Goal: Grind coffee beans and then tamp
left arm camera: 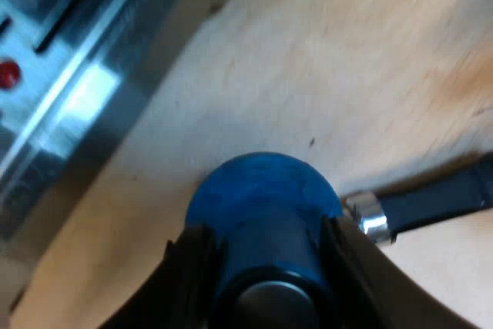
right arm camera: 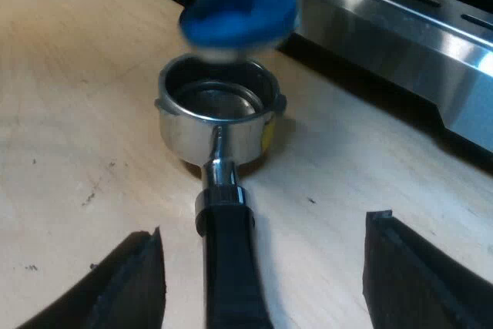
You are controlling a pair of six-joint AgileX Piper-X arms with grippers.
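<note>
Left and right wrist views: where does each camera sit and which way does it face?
Left wrist view: on the left arm, looking down past the left gripper, shut on the blue tamper, at the wooden table.
Right wrist view: on the right arm, looking down past the open right gripper at the metal holder.
Shared: blue tamper, metal holder, espresso machine.

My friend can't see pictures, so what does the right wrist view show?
A metal holder stands on a wooden table, its dark handle pointing into the open right pincer. A blue tamper is just above it, by the espresso machine.
</note>
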